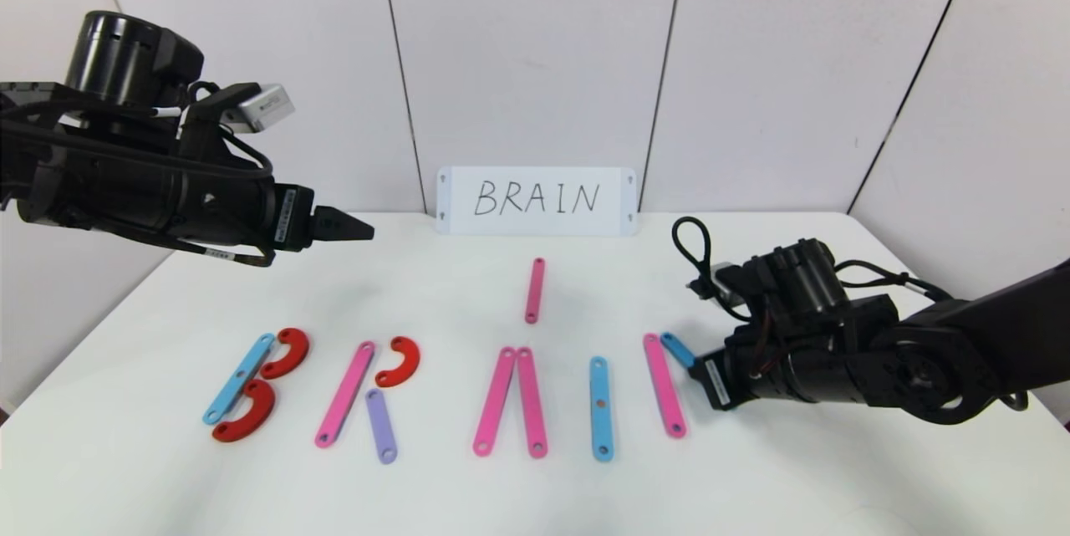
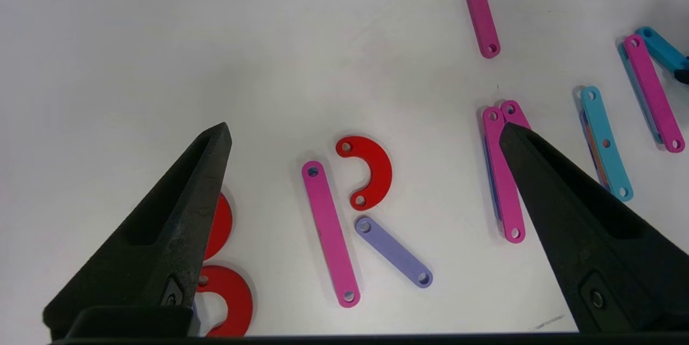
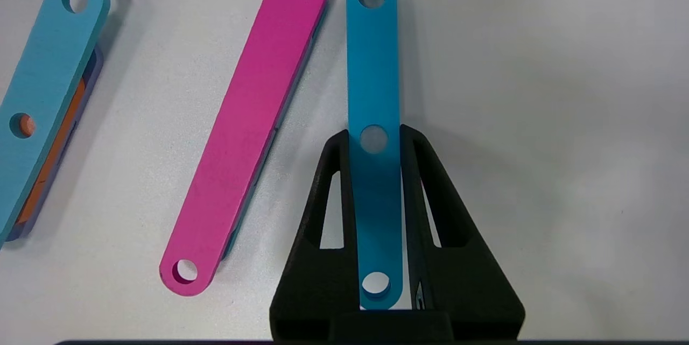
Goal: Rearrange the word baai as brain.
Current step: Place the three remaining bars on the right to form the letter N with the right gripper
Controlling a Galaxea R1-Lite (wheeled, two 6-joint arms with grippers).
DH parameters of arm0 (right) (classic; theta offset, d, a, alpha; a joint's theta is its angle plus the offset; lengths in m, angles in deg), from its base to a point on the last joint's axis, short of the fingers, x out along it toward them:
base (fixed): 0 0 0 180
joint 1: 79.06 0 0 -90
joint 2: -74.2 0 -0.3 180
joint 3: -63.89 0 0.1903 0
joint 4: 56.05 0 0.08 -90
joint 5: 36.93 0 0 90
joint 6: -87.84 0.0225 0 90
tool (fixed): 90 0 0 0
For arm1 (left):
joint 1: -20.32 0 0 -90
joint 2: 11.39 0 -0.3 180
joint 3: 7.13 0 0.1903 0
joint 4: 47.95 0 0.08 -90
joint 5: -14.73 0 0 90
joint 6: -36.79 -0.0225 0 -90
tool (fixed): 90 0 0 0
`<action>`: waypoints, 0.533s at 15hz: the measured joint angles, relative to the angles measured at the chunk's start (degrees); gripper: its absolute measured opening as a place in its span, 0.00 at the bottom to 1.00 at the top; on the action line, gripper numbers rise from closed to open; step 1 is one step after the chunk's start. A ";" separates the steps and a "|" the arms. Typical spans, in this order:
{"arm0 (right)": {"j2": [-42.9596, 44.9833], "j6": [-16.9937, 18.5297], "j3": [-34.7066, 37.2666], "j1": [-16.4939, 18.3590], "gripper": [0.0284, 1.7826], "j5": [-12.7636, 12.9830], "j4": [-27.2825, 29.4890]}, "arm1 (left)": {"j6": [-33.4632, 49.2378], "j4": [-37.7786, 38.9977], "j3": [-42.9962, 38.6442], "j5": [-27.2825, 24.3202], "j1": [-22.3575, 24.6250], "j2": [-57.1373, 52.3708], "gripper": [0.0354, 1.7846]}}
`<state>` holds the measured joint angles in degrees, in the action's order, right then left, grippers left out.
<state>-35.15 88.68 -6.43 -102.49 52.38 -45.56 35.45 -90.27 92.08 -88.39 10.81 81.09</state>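
The plastic letters lie in a row on the white table (image 1: 752, 486). A blue strip (image 1: 239, 378) and two red arcs (image 1: 287, 352) form B. A pink strip (image 1: 344, 393), a red arc (image 1: 399, 361) and a purple strip (image 1: 381, 425) form R. Two pink strips (image 1: 495, 400) make a crossbar-less A, and a blue strip (image 1: 600, 408) is I. My right gripper (image 1: 698, 360) is low at the table, shut on a long blue strip (image 3: 372, 65) whose far end lies beside a pink strip (image 1: 664, 385). My left gripper (image 1: 359, 228) is open, raised at the left.
A white card (image 1: 537, 200) with handwritten BRAIN stands against the back wall. A loose pink strip (image 1: 534, 290) lies behind the A. Through the left wrist view the R pieces (image 2: 329, 232) show below the open jaws.
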 joint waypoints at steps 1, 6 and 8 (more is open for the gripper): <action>-0.18 -0.22 0.16 0.04 0.14 -0.06 -0.29 | -0.02 0.00 0.00 0.02 0.00 0.00 0.97; -0.33 -1.05 0.51 0.17 0.14 -0.09 -0.24 | -0.04 0.00 -0.02 -0.02 0.00 0.00 0.97; -0.02 -1.85 0.94 0.39 0.14 -0.09 -0.22 | -0.04 -0.02 -0.02 -0.05 -0.02 0.00 0.97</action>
<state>-35.17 86.82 -5.49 -102.10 52.30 -45.78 35.41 -90.30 92.06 -88.44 10.78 81.09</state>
